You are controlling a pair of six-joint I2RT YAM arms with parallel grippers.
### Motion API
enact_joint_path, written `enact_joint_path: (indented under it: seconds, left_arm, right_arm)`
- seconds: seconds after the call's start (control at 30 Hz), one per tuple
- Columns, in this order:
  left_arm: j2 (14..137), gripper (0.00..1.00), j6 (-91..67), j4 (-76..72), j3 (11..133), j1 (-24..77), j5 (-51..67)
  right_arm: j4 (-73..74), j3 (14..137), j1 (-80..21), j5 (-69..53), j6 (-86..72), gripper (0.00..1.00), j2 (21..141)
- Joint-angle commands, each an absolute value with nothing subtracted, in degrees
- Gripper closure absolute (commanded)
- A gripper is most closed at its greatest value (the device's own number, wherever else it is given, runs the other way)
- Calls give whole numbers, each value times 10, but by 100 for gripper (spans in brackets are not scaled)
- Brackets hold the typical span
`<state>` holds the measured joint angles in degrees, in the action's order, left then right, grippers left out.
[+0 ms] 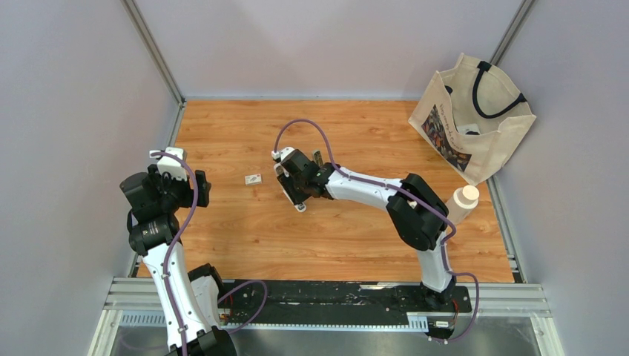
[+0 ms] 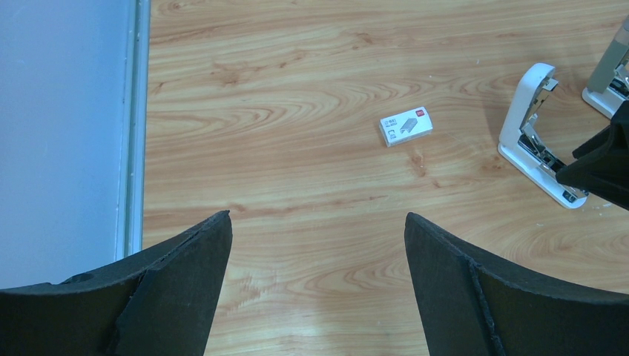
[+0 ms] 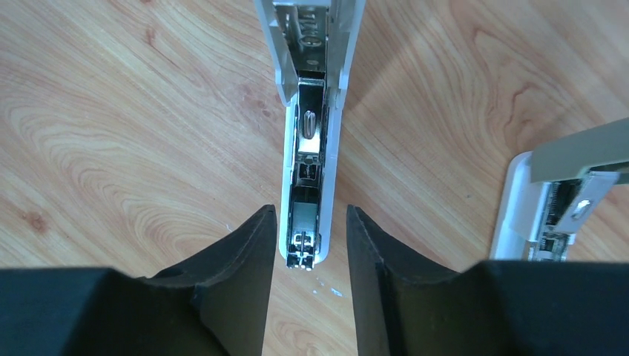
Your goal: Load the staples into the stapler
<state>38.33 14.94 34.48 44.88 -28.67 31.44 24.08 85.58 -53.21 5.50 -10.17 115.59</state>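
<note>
A white stapler (image 3: 308, 111) lies on the wooden table with its top swung open and its metal channel bared. A small grey strip, apparently the staples (image 3: 303, 216), lies in the channel near its front end. My right gripper (image 3: 310, 209) is narrowly open, and its fingers straddle that front end without touching it. From above, the right gripper (image 1: 297, 185) covers most of the stapler (image 1: 300, 207). My left gripper (image 2: 317, 215) is wide open and empty, at the table's left side (image 1: 189, 185). From there it faces the stapler (image 2: 535, 133).
A small white staple box (image 1: 254, 178) lies between the two grippers and also shows in the left wrist view (image 2: 405, 126). A second opened stapler (image 3: 538, 215) stands just right of the first. A canvas tote bag (image 1: 475, 119) and a white bottle (image 1: 463, 202) stand at the right.
</note>
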Motion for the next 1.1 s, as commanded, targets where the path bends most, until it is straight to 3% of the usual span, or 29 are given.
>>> enact_joint_path:
  seconds: [0.0,0.2,0.33,0.63,0.83,1.07]
  left_arm:
    - [379,6,158,343,473,-293,339]
    - [431,6,142,360,547,-289,431]
    - [496,6,115,332,577,-233,420]
    - [663,6,49,193,612,-50,303]
    - [796,6,27,178,671,-2,281]
    - [867,6,23,177,697,30,288]
  right_arm:
    - [219,857,-534,55,-34,55,1080]
    - [185,751,-535,25,50,51,1010]
    - [158,707,-535,12,49,50,1007]
    - [161,752,-539,-9,15,51,1068]
    - [157,766,-548,-1,15,53,1095]
    - [156,775,-552,39,13,58,1118]
